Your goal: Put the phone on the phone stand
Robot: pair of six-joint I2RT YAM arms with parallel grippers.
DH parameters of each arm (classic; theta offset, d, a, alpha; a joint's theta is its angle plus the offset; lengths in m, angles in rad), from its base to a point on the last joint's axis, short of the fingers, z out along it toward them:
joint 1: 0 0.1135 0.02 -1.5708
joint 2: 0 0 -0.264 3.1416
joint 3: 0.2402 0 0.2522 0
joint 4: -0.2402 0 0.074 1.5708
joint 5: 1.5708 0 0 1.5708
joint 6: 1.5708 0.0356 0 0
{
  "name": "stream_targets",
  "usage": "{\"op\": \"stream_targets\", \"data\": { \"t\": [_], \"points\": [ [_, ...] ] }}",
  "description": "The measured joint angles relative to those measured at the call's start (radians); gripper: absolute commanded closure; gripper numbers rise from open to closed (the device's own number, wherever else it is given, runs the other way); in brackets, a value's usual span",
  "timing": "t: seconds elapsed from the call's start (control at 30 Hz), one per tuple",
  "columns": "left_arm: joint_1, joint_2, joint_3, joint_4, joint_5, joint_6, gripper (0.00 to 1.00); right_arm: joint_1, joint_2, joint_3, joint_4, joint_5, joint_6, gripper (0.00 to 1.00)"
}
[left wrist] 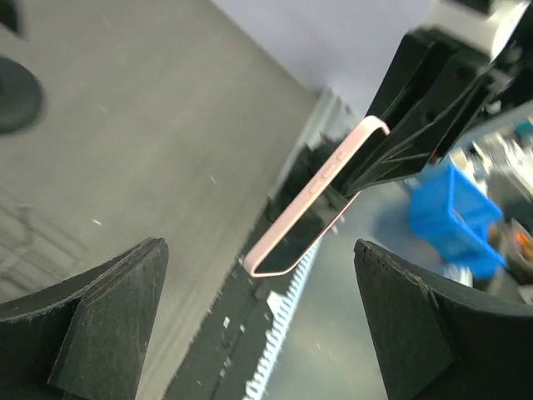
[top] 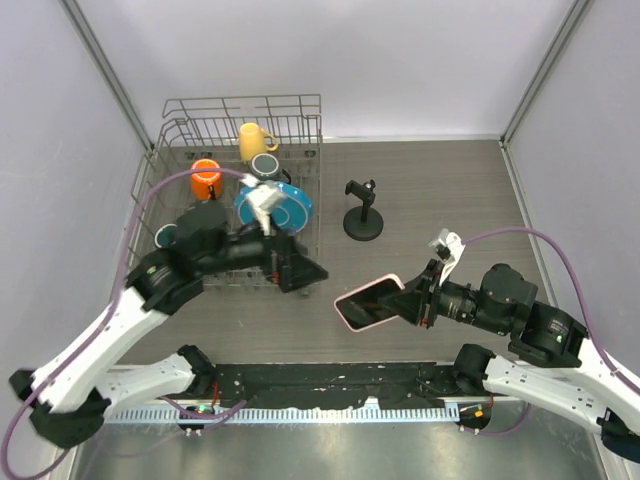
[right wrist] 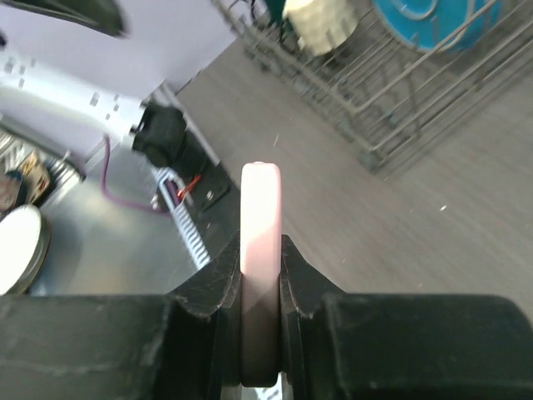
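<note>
Just nearside of the small black disc-based phone stand point(top: 362, 212), the right fingers point(right wrist: 218, 287) pinch the pink-edged, black-screened flat phone point(top: 368, 303) mid-air by one end while the left fingers point(left wrist: 108, 317) gape empty, so I'd carry it over level and seat it slowly.

grey table point(top: 450, 190), wire dish rack point(top: 195, 135) far left — phone stand point(top: 362, 222) beside it

Phone point(right wrist: 260, 225) edge-on between snug jaws
</note>
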Motion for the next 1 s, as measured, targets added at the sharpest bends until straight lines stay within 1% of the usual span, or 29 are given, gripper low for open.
{"op": "stream_targets", "data": {
  "t": [0.13,0.3,0.4,0.43,0.5,0.53,0.6,0.63,0.67,0.77,0.8,0.83,0.87,0.93,1.0],
  "points": [
    [-0.043,0.175,-0.009,0.011,0.198,0.008,0.02,0.0,-0.006,0.008,-0.069,-0.098,0.003,0.99],
    [-0.187,0.25,-0.009,0.04,0.336,0.037,0.01,0.0,-0.049,-0.023,-0.066,-0.17,0.028,1.0],
    [-0.253,0.268,-0.009,0.048,0.366,0.055,0.08,0.0,-0.068,-0.033,-0.055,-0.205,0.04,1.0],
    [-0.264,0.277,-0.008,0.051,0.367,0.059,0.13,0.0,-0.068,-0.033,-0.053,-0.216,0.042,1.0],
    [-0.282,0.297,-0.008,0.055,0.369,0.06,0.2,0.0,-0.064,-0.034,-0.048,-0.234,0.043,1.0],
    [-0.293,0.315,-0.008,0.058,0.367,0.061,0.31,0.0,-0.059,-0.034,-0.04,-0.242,0.044,1.0],
    [-0.317,0.342,-0.008,0.058,0.359,0.061,0.4,0.0,-0.045,-0.034,-0.026,-0.256,0.044,1.0],
    [-0.329,0.356,-0.007,0.059,0.351,0.064,0.5,0.0,-0.037,-0.035,-0.015,-0.264,0.045,1.0],
    [-0.337,0.369,-0.007,0.058,0.346,0.066,0.55,0.0,-0.031,-0.035,-0.008,-0.274,0.046,1.0],
    [-0.347,0.39,-0.004,0.054,0.331,0.075,0.9,0.001,-0.028,-0.04,0.012,-0.29,0.049,1.0],
    [-0.347,0.393,-0.003,0.054,0.328,0.079,1.0,0.002,-0.031,-0.041,0.018,-0.294,0.051,0.96],
    [-0.347,0.393,-0.002,0.056,0.34,0.087,1.0,0.002,-0.032,-0.042,0.019,-0.294,0.056,0.65],
    [-0.349,0.388,0.002,0.06,0.351,0.115,1.0,0.002,-0.034,-0.045,0.024,-0.309,0.069,0.5],
    [-0.359,0.371,0.002,0.059,0.334,0.113,1.0,0.005,-0.042,-0.048,0.047,-0.295,0.075,0.35],
    [-0.361,0.36,0.002,0.055,0.301,0.104,1.0,0.005,-0.048,-0.06,0.087,-0.258,0.086,0.34]
  ]
}}
